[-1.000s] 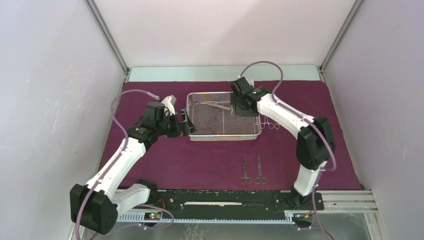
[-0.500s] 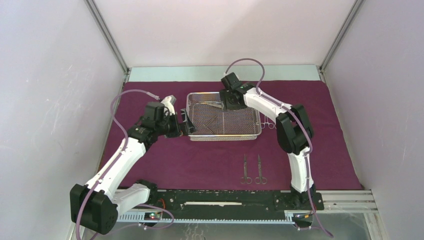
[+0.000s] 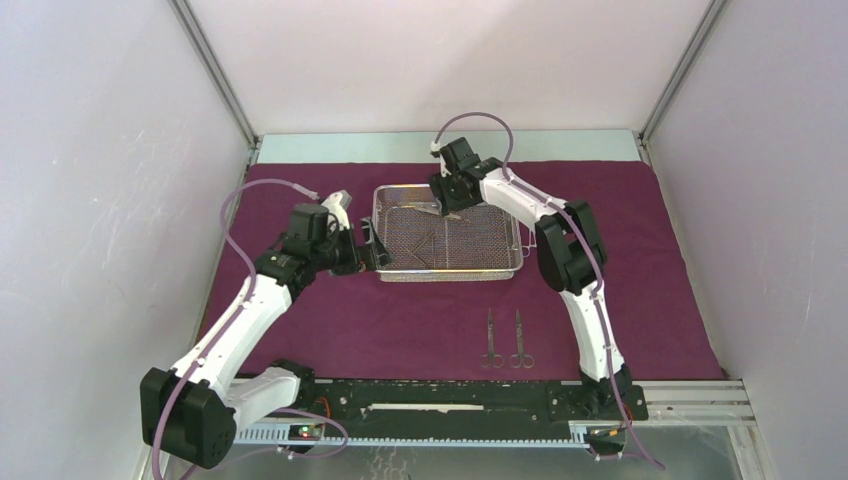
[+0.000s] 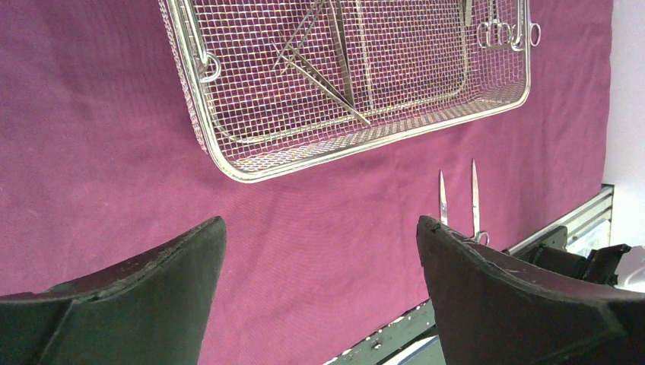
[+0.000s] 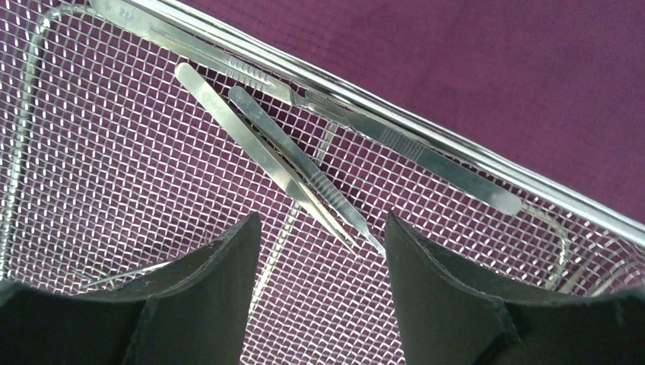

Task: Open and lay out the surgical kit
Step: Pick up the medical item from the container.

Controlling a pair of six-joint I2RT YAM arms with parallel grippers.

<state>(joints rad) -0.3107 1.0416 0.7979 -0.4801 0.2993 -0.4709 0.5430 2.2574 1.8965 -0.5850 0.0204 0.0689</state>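
Observation:
The maroon cloth (image 3: 400, 310) lies spread flat, with the wire-mesh tray (image 3: 450, 275) on it at centre back. My right gripper (image 3: 447, 207) hangs open over the tray's far side. In the right wrist view its jaws (image 5: 322, 220) stand just short of the tips of slim tweezers (image 5: 266, 144); nothing is held. A flat steel handle (image 5: 411, 148) lies along the tray's rim. My left gripper (image 3: 374, 246) is wide open and empty at the tray's left end (image 4: 228, 163). Two scissors (image 3: 492, 342) (image 3: 520, 340) lie side by side on the cloth near the front.
More thin instruments (image 4: 327, 76) lie crossed in the tray's left half. Ring handles (image 4: 506, 32) rest on the cloth past the tray's right end. A black rail (image 3: 450, 400) runs along the near edge. White walls close in on three sides.
My right arm has swung left across the tray to its far side, above the tweezers, and its jaws have narrowed a little. The left arm has stayed still.

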